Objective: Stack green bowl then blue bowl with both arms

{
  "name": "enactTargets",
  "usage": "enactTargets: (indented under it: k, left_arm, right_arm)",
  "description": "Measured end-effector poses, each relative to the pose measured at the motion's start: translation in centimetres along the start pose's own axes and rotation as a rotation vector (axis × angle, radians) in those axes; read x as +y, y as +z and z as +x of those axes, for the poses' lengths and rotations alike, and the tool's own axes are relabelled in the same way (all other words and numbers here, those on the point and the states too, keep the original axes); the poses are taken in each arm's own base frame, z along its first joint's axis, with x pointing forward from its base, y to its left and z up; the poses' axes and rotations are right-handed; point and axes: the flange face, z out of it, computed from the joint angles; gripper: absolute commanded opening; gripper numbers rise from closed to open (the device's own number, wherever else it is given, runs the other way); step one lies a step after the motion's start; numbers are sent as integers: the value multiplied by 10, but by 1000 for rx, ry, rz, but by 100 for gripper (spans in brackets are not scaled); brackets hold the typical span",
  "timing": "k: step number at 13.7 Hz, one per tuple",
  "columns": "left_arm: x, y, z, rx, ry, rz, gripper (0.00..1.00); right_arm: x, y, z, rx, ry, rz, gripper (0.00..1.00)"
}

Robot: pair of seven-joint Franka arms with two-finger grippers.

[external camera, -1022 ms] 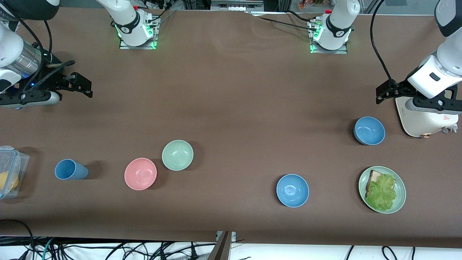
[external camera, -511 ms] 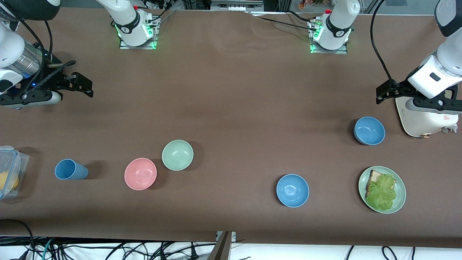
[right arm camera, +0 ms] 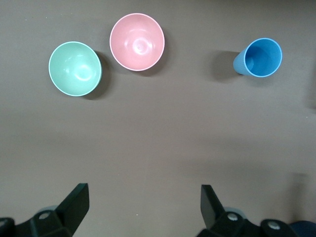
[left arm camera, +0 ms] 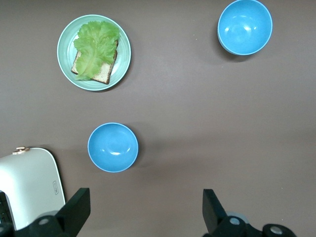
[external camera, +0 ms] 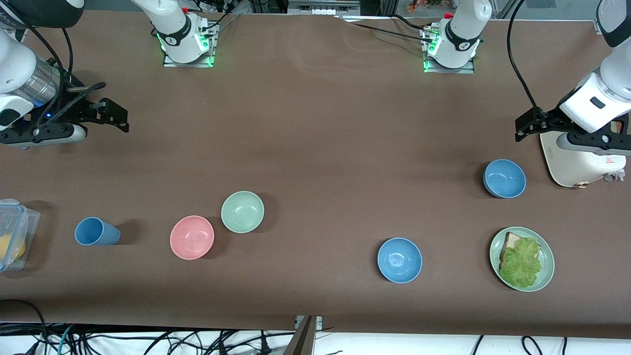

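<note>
The green bowl (external camera: 242,211) sits upright on the brown table, near the pink bowl (external camera: 192,237); it also shows in the right wrist view (right arm camera: 75,68). One blue bowl (external camera: 400,260) sits near the front camera; it also shows in the left wrist view (left arm camera: 245,26). A second blue bowl (external camera: 504,178) sits by the white appliance, close to the left gripper in the left wrist view (left arm camera: 113,147). My right gripper (external camera: 114,117) (right arm camera: 142,205) hangs open and empty over bare table at the right arm's end. My left gripper (external camera: 522,127) (left arm camera: 143,210) hangs open and empty over the table beside the appliance.
A blue cup (external camera: 96,231) and a clear plastic container (external camera: 12,231) stand at the right arm's end. A green plate (external camera: 547,271) with bread and lettuce and a white appliance (external camera: 577,162) are at the left arm's end. Cables hang along the table's front edge.
Both grippers have shifted only very slightly. The bowls have not moved.
</note>
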Motion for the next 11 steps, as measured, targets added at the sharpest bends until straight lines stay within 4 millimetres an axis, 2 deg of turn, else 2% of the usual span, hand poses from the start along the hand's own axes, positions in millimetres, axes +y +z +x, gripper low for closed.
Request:
enactTargets:
  k: [11]
  left_arm:
    - [0,0,-1,-9,0,0,100]
  right_arm:
    - [0,10,3,-20,0,1,100]
